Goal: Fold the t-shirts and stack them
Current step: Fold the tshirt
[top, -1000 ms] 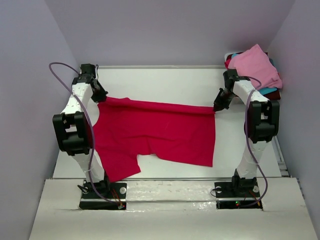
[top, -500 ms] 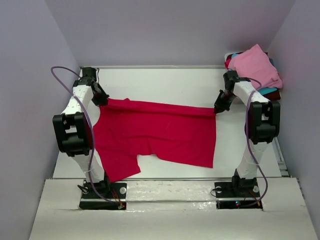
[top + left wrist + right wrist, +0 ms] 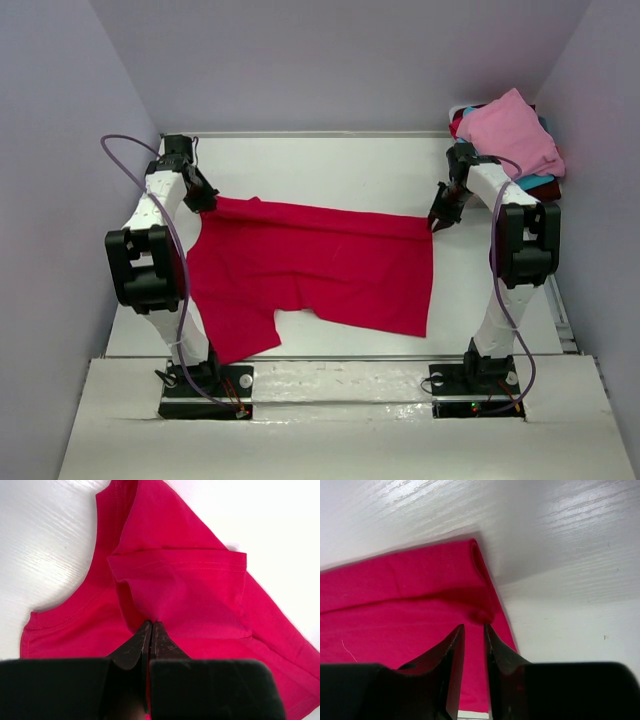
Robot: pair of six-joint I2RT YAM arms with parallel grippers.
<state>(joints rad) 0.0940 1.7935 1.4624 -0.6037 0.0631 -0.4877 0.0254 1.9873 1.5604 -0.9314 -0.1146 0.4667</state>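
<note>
Release on the right: the right gripper (image 3: 474,628) has just parted its jaws a little. The hem corner of the red shirt (image 3: 310,270) that it was holding a second ago now lies rolled on the surface (image 3: 330,165), right at the fingertips. The left gripper (image 3: 151,626) stays pinched shut on a fold of cloth by the sleeve, at the far left. The shirt is spread across the middle of the surface, neck left, hem right. The back edge is already folded over, so folding can go on once the left lets go. The pile (image 3: 510,135), pink on top, waits at the far right.
</note>
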